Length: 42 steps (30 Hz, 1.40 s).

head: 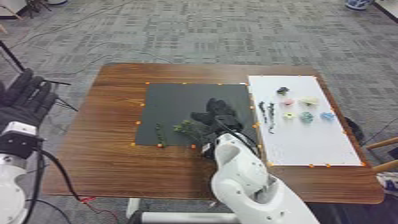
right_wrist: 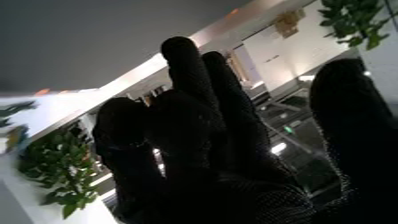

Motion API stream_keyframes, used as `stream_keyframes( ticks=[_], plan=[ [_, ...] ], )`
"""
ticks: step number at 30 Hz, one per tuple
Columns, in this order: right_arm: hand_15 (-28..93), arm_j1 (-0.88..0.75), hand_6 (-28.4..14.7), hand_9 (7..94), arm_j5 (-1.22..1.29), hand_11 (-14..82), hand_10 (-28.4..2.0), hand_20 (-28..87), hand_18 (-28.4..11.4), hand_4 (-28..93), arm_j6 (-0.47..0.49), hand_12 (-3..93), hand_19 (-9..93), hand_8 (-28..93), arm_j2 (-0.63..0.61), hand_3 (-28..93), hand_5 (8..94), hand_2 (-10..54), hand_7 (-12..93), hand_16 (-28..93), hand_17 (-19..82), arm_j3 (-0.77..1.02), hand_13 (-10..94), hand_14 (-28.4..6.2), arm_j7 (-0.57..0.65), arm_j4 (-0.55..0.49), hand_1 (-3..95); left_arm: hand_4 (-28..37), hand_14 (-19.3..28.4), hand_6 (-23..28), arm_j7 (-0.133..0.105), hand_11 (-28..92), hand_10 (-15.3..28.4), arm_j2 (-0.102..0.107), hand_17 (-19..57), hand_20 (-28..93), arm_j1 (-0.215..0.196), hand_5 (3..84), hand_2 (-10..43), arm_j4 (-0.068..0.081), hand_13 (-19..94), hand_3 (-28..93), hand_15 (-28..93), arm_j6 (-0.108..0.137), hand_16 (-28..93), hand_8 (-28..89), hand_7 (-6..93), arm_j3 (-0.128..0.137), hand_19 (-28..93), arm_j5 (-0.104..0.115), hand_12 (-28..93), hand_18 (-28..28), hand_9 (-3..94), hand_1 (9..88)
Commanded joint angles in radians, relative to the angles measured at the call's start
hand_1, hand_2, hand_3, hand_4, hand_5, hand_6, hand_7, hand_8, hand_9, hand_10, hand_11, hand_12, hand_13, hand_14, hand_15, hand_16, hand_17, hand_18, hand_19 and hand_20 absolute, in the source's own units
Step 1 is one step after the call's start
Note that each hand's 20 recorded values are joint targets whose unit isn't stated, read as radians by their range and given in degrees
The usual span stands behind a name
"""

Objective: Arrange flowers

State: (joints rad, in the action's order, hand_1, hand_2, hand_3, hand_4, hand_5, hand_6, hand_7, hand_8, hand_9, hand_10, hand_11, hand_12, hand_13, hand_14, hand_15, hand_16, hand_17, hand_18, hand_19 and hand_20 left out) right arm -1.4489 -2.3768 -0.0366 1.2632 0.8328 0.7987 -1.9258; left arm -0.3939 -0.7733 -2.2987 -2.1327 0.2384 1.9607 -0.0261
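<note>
Grey carpet [head: 222,30] lies past the worktop's [head: 111,120] far edge. Flower heads [head: 308,101] rest on the white sheet [head: 311,145] across its upper middle; my right hand [head: 222,117], loosely spread, is at the black mat [head: 182,100], beside a leafy sprig [head: 185,128].

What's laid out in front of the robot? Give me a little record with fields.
Table: brown wood
Dark mat: thin green stem, bushier green sprig
White mat: pink flower, teal flower, blue flower, others, dark sprigs
Left hand: beyond the table's left edge, fingers straight
Right hand: over the dark mat's right side, beside the bushier sprig
</note>
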Motion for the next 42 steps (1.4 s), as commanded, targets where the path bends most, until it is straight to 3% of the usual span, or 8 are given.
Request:
stream_keyframes(
  ticks=[1, 4, 7, 16, 26, 31, 37, 42],
  plan=[
    [70, -0.074, -13.8, 74.4, 0.091, 22.8, -24.1, 42, -28.4, -18, 0.137, 18.7, 93, -11, -0.025, 73, 56.8, 12.8, 38, 29, 49, 0.059, 83, -9.4, -0.004, -0.044, 26.0, -28.3, 10.0, 6.8, -0.022, 7, 11.0, -0.028, -2.9, 8, -0.059, 35.0, 16.9, -0.023, 19, 68, 13, 0.002, -4, -7, 4.8, 0.038, 13, 0.006, 10, 5.4, 30.2, 22.4],
    [69, -0.062, -13.6, 76.4, 0.182, 21.0, -23.7, 42, -28.4, -18, 0.217, 17.8, 93, -12, 0.009, 73, 57.8, 17.0, 42, 29, 51, 0.075, 86, -8.2, 0.016, -0.027, 26.2, -28.3, 10.0, 6.8, -0.023, 7, 11.0, -0.032, -2.8, 8, -0.055, 35.1, 17.0, -0.025, 19, 68, 13, -0.003, -4, -7, 4.8, 0.018, 13, 0.01, 10, 5.4, 30.3, 22.5],
    [68, -0.071, -13.9, 77.2, 0.155, 17.5, -23.4, 41, -28.2, -18, 0.226, 15.8, 93, -14, 0.013, 72, 57.0, 18.9, 46, 30, 51, 0.063, 88, -7.3, -0.004, -0.031, 26.1, -28.3, 9.9, 6.9, -0.02, 8, 11.0, -0.029, -2.9, 8, -0.04, 35.1, 17.0, -0.019, 19, 68, 13, 0.004, -4, -7, 4.8, 0.001, 13, 0.01, 10, 5.4, 30.3, 22.5],
    [67, -0.076, -14.0, 77.3, 0.192, 16.4, -23.2, 40, -27.7, -18, 0.212, 15.6, 93, -15, 0.032, 74, 57.1, 20.0, 50, 30, 52, 0.056, 88, -7.2, -0.05, -0.043, 25.7, -28.3, 9.9, 6.8, -0.015, 7, 11.0, -0.022, -2.8, 8, -0.018, 35.1, 17.0, -0.011, 19, 68, 13, 0.007, -4, -7, 4.8, -0.017, 13, 0.011, 10, 5.4, 30.3, 22.5],
    [66, -0.088, -13.8, 76.8, 0.201, 16.3, -22.9, 38, -27.5, -17, 0.199, 15.3, 93, -16, 0.031, 74, 56.9, 20.3, 51, 30, 51, 0.061, 88, -7.1, -0.078, -0.055, 25.1, -28.3, 9.9, 6.9, -0.013, 7, 11.0, -0.023, -2.8, 8, -0.019, 35.2, 17.1, -0.009, 19, 68, 13, 0.007, -4, -7, 4.8, -0.013, 13, 0.013, 10, 5.3, 30.4, 22.5],
    [62, -0.078, -13.8, 77.3, 0.136, 15.4, -23.2, 35, -26.8, -17, 0.136, 14.5, 93, -17, 0.002, 75, 57.4, 18.8, 51, 29, 52, 0.05, 90, -7.4, -0.078, -0.057, 23.7, -28.3, 10.0, 6.8, -0.02, 7, 11.0, -0.027, -2.8, 9, -0.028, 35.3, 17.2, -0.011, 19, 68, 13, 0.008, -4, -7, 4.8, -0.004, 13, 0.015, 10, 5.3, 30.4, 22.5],
    [60, -0.093, -13.1, 76.9, 0.101, 13.8, -24.2, 32, -26.5, -16, 0.12, 13.8, 93, -15, -0.019, 74, 57.4, 16.1, 42, 28, 53, 0.092, 90, -7.4, -0.07, -0.095, 22.6, -28.3, 10.0, 6.9, -0.027, 7, 11.0, -0.025, -2.7, 9, -0.037, 35.2, 17.2, -0.013, 19, 68, 13, 0.004, -4, -7, 4.8, 0.004, 13, 0.02, 10, 5.3, 30.3, 22.6],
    [68, -0.089, -12.5, 75.0, 0.062, 14.4, -22.9, 34, -27.3, -17, 0.041, 14.9, 93, -7, -0.096, 71, 58.5, 11.6, 24, 31, 52, 0.173, 88, -7.1, -0.117, -0.111, 24.3, -28.3, 9.9, 6.9, -0.028, 8, 11.1, -0.025, -2.7, 9, -0.031, 35.2, 17.3, -0.014, 19, 67, 13, 0.004, -4, -7, 4.8, 0.0, 13, 0.016, 10, 5.3, 30.3, 22.7]
  ],
)
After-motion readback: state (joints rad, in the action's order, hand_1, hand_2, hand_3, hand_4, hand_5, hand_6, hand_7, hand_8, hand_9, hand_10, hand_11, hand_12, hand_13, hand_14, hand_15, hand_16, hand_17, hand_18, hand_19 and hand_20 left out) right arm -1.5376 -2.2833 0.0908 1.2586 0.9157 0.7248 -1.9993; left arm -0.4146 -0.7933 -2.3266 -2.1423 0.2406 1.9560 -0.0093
